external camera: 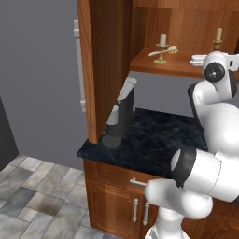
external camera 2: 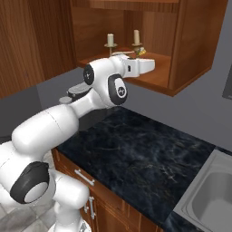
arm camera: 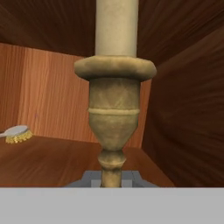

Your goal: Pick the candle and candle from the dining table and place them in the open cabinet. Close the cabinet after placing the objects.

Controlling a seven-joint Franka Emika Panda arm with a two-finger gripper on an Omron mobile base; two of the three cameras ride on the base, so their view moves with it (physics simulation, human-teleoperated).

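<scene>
Brass-stemmed, the second candle (arm camera: 114,109) is held inside the cabinet (external camera 2: 199,45) over its shelf, beside the first candle (external camera: 162,46), not yet stowed for the door (external camera: 105,65) to shut. The arm reaches level into the opening, its gripper (arm camera: 111,179) pinched tight around the holder's slender stem, not yet letting go.

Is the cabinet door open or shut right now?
Open. The cabinet door swings out toward the room, leaving the shelf exposed, with both candles upright inside.
</scene>
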